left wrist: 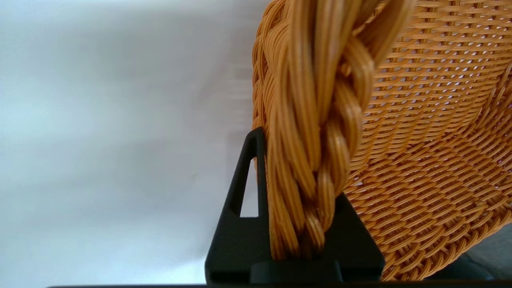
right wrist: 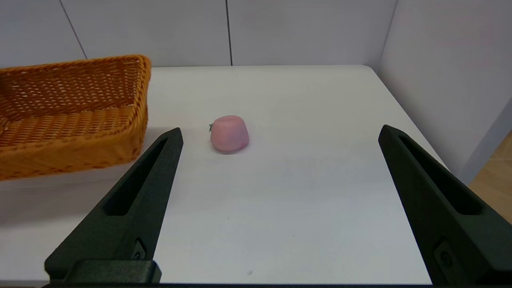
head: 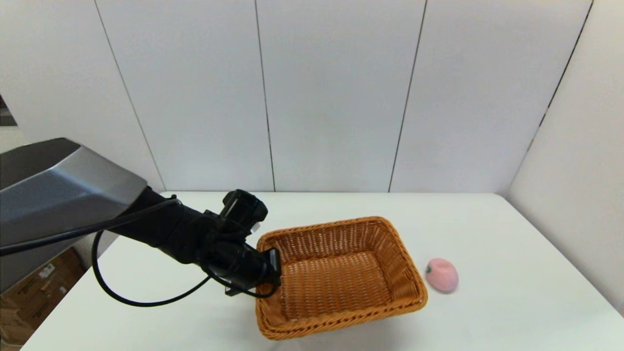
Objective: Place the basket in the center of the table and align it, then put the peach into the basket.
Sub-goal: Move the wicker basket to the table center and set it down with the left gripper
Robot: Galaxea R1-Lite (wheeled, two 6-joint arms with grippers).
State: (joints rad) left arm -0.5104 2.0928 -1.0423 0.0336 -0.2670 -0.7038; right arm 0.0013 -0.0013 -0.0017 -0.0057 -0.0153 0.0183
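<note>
The left claw [head: 273, 273] is clamped on the left rim of the basket [head: 341, 278], which sits askew and maybe a bit lifted near the middle of the surface [head: 512, 302], while the peach [head: 441, 275] lies just right of it, ahead of the wide-apart right claw [right wrist: 280, 200].

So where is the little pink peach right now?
In the head view the peach lies on the white table, just right of the basket and not touching it.
</note>
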